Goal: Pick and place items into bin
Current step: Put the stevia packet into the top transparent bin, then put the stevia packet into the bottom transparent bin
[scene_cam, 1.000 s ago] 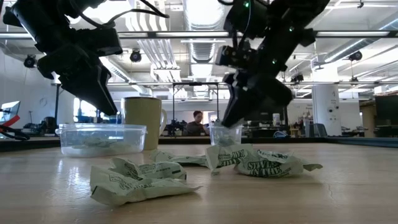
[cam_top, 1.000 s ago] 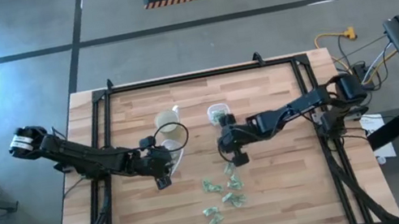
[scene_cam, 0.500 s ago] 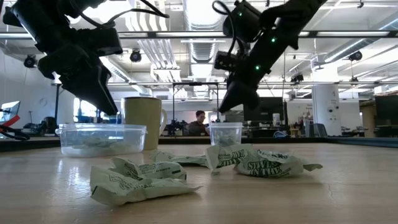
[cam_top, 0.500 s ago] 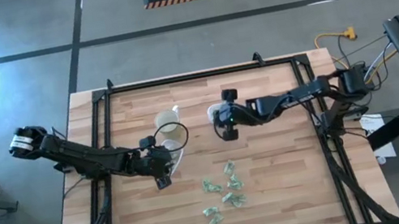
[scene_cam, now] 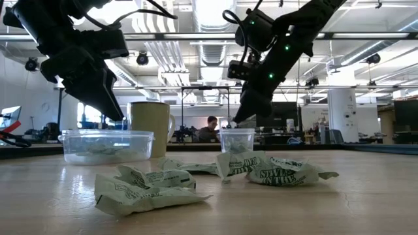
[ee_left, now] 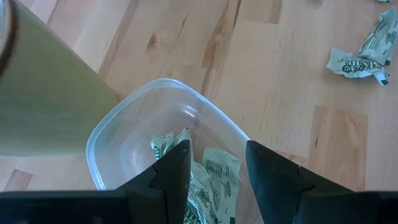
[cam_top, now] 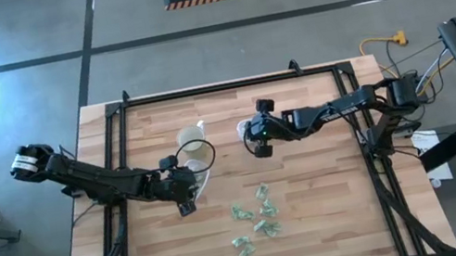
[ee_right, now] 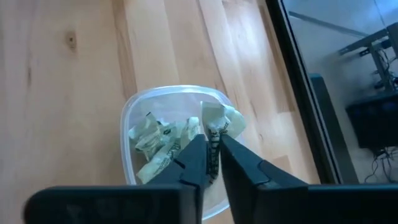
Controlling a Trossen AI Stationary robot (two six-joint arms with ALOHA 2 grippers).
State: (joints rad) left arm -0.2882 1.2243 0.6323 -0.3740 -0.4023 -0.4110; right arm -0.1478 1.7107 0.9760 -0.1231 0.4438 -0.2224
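High view: cup (cam_top: 195, 150) beside left claw (cam_top: 185, 195).

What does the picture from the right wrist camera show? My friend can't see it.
The right gripper hangs above a small clear tub on the wooden table, its fingers pinching a pale-green wrapped piece. More crinkled wrapped pieces already lie inside the tub.

Pale-green/white wrappers (cam_top: 258, 219), yellowish cup (cam_top: 197, 155), clear bins (ee_right: 180, 149).
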